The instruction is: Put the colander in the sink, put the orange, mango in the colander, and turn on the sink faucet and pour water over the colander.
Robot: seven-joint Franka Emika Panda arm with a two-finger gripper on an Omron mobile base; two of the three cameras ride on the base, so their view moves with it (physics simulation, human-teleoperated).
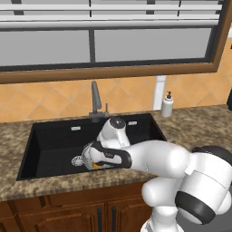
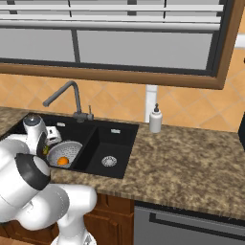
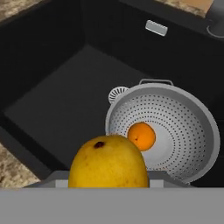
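Hand view: lower part of mango cut off by the bottom band; tool fingertips hidden behind the fruit, contact not discernible. Faucet cropped at upper right corner. Left base view: colander mostly hidden behind the arm, orange visible as a sliver. Right base view: mango largely hidden, too small to resolve.
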